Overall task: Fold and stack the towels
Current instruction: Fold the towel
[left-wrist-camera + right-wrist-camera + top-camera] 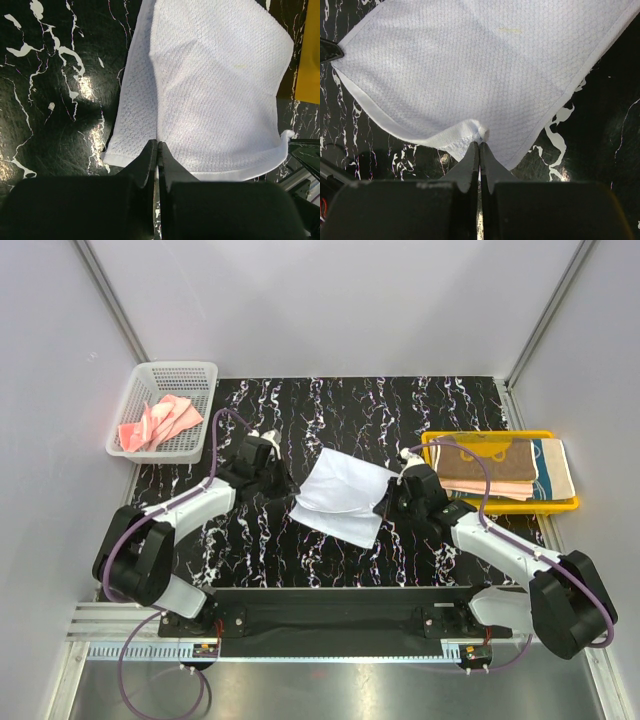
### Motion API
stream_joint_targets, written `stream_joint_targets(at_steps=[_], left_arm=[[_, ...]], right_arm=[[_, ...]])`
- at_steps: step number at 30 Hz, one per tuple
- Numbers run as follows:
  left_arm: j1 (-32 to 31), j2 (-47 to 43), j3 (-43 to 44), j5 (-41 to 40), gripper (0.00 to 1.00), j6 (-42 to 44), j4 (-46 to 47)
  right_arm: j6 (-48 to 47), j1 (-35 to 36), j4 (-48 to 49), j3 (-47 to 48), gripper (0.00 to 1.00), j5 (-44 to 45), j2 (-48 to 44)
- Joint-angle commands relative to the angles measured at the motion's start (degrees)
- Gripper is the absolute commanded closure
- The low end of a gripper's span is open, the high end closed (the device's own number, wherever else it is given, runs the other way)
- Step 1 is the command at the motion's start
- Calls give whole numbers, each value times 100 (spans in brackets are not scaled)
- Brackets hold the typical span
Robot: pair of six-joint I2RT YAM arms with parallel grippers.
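Top external view: both jaws clench opposite edges of the white towel between them, apparently spreading it for folding.

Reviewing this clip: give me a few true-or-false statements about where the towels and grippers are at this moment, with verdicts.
1. Both the left gripper and the right gripper are shut on the pale white waffle-weave towel. True.
2. The white mesh basket is empty. False: a coral pink cloth lies in it.
3. Folded towels are stacked in the yellow plastic tray. True.
4. The white towel lies in the tray. False: it is over the black marbled table, between the arms.
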Motion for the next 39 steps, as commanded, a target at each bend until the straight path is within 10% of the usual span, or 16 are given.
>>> stream_joint_targets(at_steps=[1, 5, 13, 30, 39], left_arm=[[-13, -62, -54, -98, 100, 28, 141], [-21, 61, -230, -63, 100, -16, 290], [-21, 447, -414, 104, 100, -42, 519], [-21, 413, -625, -273, 100, -104, 431], [-21, 326, -529, -405, 64, -25, 396]], right_arm=[[58, 79, 164, 46, 99, -13, -51], [155, 123, 331, -86, 97, -135, 63], [217, 176, 394, -288, 59, -303, 11], [392, 176, -152, -104, 57, 57, -16], [700, 167, -459, 90, 55, 1067, 380]])
